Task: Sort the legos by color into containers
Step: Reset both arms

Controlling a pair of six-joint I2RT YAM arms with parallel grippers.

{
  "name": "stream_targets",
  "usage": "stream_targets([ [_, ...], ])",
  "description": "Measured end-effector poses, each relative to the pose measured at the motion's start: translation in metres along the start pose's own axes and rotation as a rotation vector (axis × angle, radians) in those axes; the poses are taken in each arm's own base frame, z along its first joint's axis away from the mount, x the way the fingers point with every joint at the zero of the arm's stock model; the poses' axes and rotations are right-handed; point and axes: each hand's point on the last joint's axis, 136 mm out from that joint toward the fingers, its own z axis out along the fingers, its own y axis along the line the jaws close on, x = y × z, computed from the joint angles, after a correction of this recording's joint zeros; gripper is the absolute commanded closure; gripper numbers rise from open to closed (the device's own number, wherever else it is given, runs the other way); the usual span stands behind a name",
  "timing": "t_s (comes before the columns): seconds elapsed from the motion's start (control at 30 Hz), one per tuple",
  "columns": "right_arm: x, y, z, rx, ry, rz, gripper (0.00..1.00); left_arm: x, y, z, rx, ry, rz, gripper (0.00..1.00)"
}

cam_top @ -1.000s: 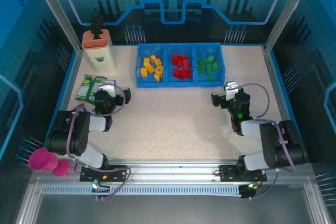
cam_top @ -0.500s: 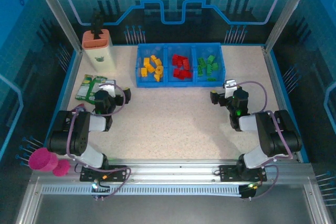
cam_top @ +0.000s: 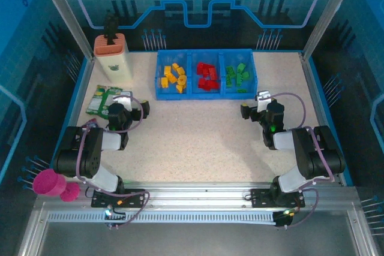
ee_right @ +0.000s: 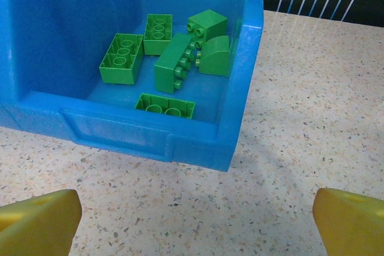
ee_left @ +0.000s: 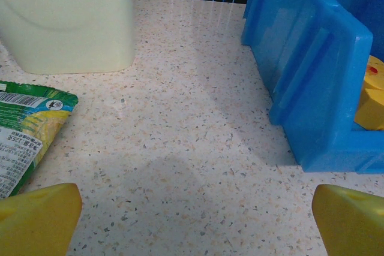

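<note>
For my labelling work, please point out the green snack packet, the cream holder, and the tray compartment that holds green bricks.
green snack packet (ee_left: 27, 127), left wrist view, its printed front.
cream holder (ee_left: 66, 22), left wrist view, its front wall.
tray compartment (ee_right: 114, 127), right wrist view, its near outer wall.

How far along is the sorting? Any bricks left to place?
Done: the blue tray holds yellow bricks in its left compartment, red bricks in the middle, green bricks on the right. In hand: nothing; the left gripper and right gripper sit open and empty above the table. Left: apparently nothing, since every brick I can see is already binned.
</note>
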Motion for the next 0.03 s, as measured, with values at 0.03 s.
stream_targets([
  [0.03,0.0001,-0.0001,0.0000,0.000,0.000,0.000,0.00,0.0000,0.0001,0.0000,0.000,0.000,0.000,0.01],
])
